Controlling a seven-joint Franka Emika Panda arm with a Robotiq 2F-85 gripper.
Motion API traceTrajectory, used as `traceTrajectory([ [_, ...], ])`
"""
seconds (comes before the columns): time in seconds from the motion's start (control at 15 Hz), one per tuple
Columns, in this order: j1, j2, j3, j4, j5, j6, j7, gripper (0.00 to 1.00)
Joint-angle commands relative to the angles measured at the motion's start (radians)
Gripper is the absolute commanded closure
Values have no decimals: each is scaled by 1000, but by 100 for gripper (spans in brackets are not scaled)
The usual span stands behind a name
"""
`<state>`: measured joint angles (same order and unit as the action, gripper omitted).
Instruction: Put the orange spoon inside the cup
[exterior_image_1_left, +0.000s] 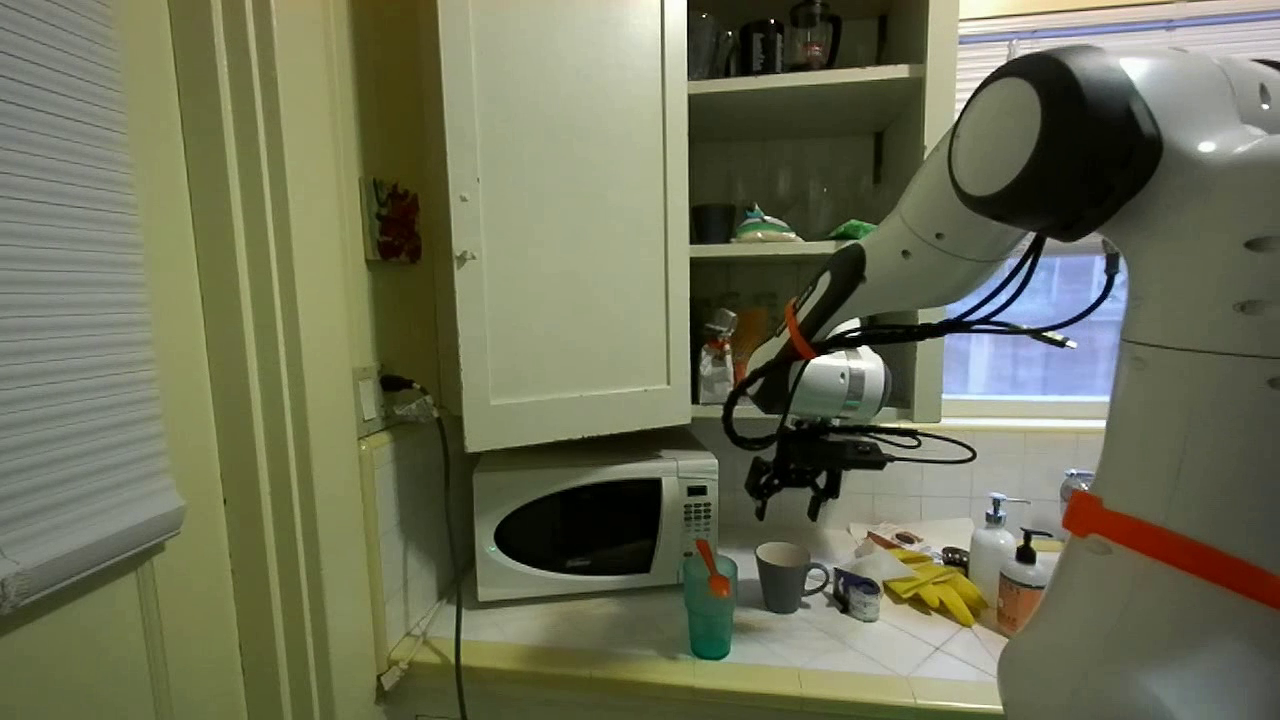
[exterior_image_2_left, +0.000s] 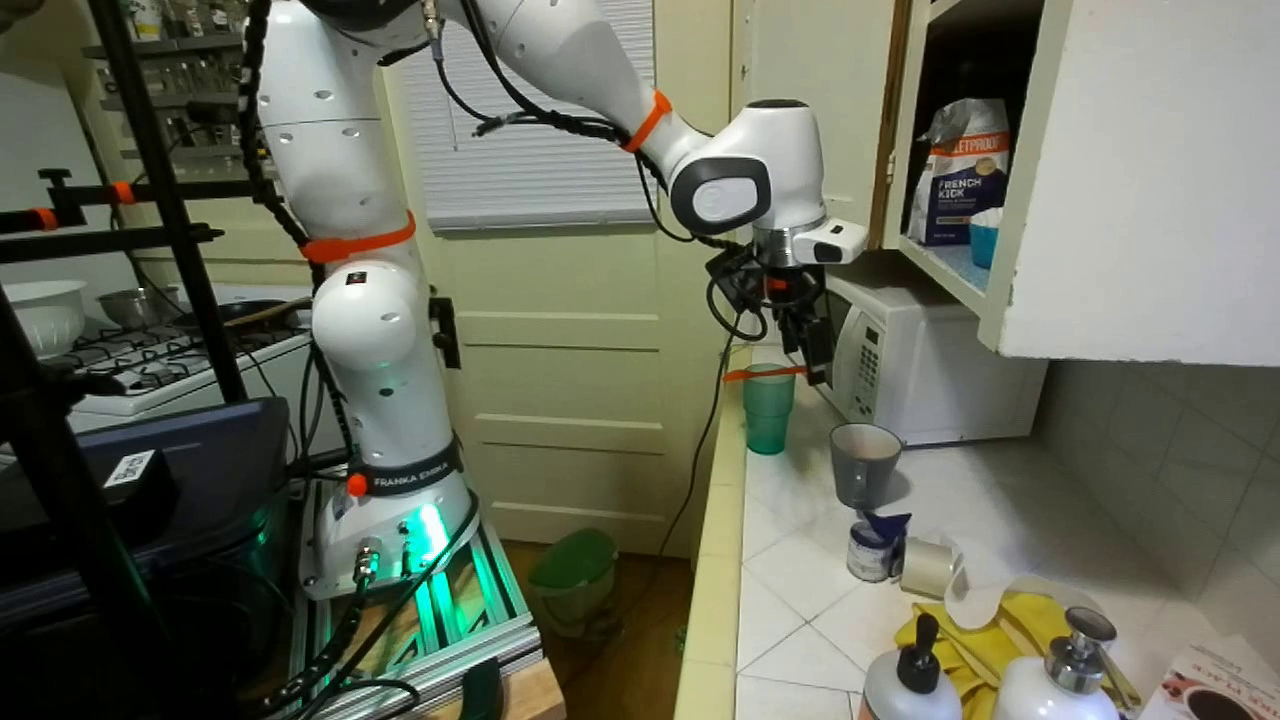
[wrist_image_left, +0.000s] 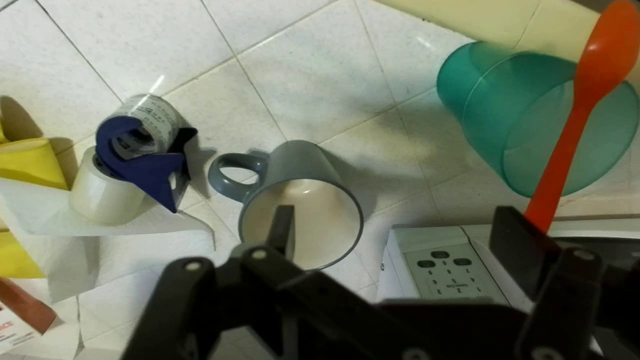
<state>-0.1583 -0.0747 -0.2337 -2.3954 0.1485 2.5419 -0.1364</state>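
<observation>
In an exterior view, your gripper (exterior_image_1_left: 787, 516) hangs, fingers parted, above the counter (exterior_image_1_left: 845, 650), the orange spoon (exterior_image_1_left: 710, 567) lying across the rim of the green cup (exterior_image_1_left: 711, 630), standing between microwave (exterior_image_1_left: 577, 528) and yellow edge (exterior_image_1_left: 750, 680). In an exterior view, tile (exterior_image_2_left: 775, 560) follows that edge and a bin (exterior_image_2_left: 573, 580) sits on the floor (exterior_image_2_left: 635, 640), seen only there. The wrist view best shows you the tiled gap between cup and mug (wrist_image_left: 320, 215).

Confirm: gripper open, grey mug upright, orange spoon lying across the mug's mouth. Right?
Wrong vessel for the orange spoon: it lies across the mouth of the teal cup, as the wrist view shows. The gripper is open and the grey mug upright, as you say.
</observation>
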Motion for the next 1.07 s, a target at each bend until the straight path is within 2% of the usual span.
traceTrajectory([
  [0.0,13,75,28,55,82,28,-12,0],
  [0.47,14,192,98,157,199,35,-27,0],
  [1.0,12,297,160,226,188,45,-3,0],
])
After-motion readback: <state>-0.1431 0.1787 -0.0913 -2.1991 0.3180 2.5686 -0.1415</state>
